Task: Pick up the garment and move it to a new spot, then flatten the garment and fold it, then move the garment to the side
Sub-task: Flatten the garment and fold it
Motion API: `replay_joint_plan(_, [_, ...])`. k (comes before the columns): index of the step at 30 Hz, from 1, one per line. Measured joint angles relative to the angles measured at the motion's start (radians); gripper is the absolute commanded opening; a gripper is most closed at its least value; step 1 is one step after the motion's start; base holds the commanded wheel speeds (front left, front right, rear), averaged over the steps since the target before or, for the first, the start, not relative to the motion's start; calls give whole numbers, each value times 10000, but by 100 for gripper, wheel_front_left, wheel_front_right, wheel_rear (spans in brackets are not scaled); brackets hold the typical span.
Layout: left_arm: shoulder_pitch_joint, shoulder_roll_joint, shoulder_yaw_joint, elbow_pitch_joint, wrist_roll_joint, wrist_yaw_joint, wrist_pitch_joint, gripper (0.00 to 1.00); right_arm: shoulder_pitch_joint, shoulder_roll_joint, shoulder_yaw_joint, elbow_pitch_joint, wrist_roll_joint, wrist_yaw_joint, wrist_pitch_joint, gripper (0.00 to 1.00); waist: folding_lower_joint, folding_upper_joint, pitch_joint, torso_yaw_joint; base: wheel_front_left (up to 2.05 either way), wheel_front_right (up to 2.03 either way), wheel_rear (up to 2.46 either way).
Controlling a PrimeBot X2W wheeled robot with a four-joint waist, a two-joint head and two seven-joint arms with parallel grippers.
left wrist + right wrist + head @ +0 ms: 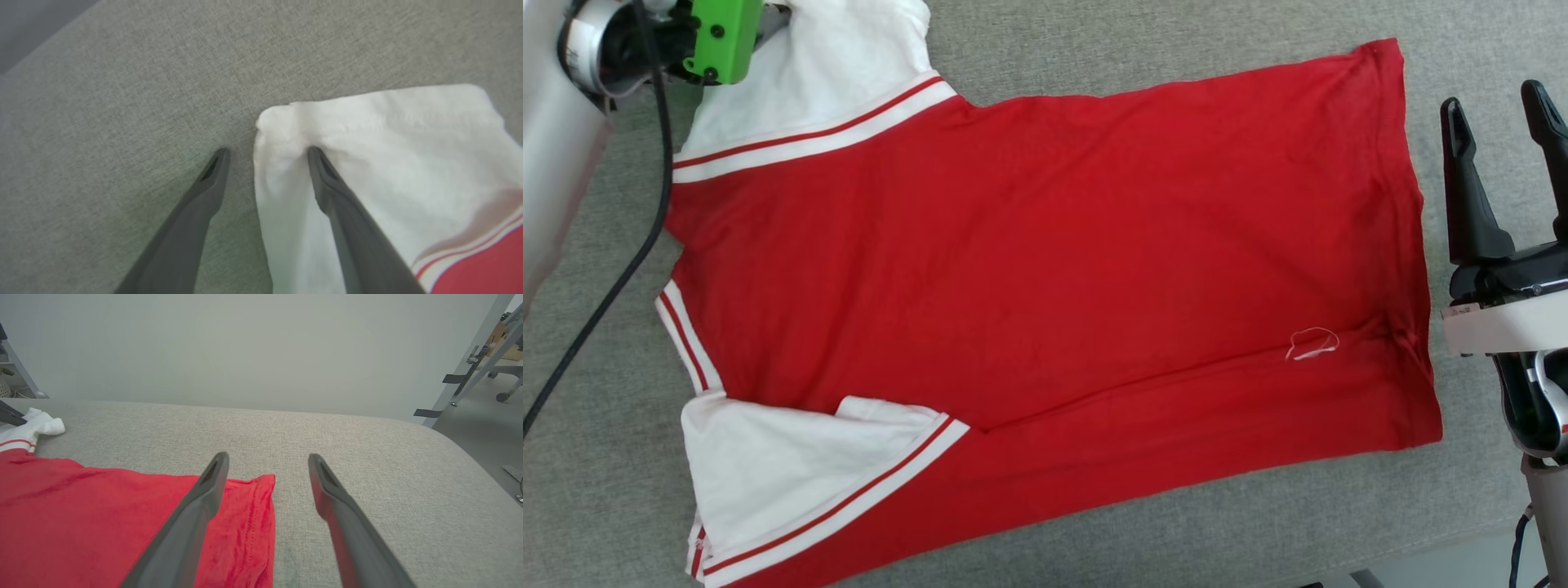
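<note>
Red T-shirt (1045, 269): spread almost flat on the grey fabric surface (1176, 523), between my two grippers.
Left gripper (266, 152): fingers wide, holding nothing, one tip on the white sleeve (388, 134), one on bare surface; probably placed to pinch its edge.
Right gripper (267, 457): fingers wide, empty, just beside the hem corner (261, 490).
Crease (1143, 384): runs past the white mark (1312, 343); flattening looks unfinished.

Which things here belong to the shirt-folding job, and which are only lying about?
For the job:
- red T-shirt with white sleeves, spread out
- left gripper, jaws open at one sleeve's edge
- right gripper, jaws open beside the hem

Only lying about:
- black cable
- metal frame in the background
- grey padded surface under the shirt
</note>
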Motion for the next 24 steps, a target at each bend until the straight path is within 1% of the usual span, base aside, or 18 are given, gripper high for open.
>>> replay_joint_plan(2, [-2, 148, -102, 2, -52, -31, 46, 100, -27, -6, -10, 121, 0, 0, -59, 100, 0, 0, 53, -84, 0, 0, 0])
replay_joint_plan(3, [0, 199, -127, -15, -100, -46, 56, 70, -62, -17, -25, 180, 0, 0, -65, 100, 0, 0, 63, -107, 0, 0, 0])
replay_joint_plan(4, [32, 222, -136, -13, -148, -46, 40, 0, -114, -31, -21, 234, 2, 0, -77, 100, 0, 0, 47, -114, 0, 0, 0])
replay_joint_plan(9, [266, 221, -383, -123, -188, -117, -686, 0, -500, -290, -59, 330, 25, 0, -153, 100, 0, 0, -181, -44, 0, 0, 0])
replay_joint_plan(13, [702, 199, -447, -403, -263, -117, -1655, 0, -1027, -917, -77, 389, 94, 0, -33, 100, 0, 0, -561, 109, 0, 0, 0])
replay_joint_plan(17, [931, 272, -754, -1112, -167, -117, -2610, 0, -1725, -1753, -27, 464, 215, 0, 420, 100, 0, 0, -1020, 332, 0, 0, 0])
replay_joint_plan(20, [1175, 372, -1007, -1615, -98, -117, -3112, 0, -2280, -2372, 257, 652, 393, 2, 1141, 100, 0, 0, -1359, 537, 0, 0, 0])
replay_joint_plan(23, [1561, 422, -1150, -2042, -50, -119, -3607, 0, -2725, -2911, 813, 1124, 945, 0, 2529, 100, -1, 0, -1663, 775, 0, 0, 0])
replay_joint_plan(24, [1665, 435, -1193, -2196, 2, -119, -3762, 0, -2850, -3127, 1085, 1319, 1214, 0, 3185, 100, -1, 0, -1758, 870, 0, 0, 0])
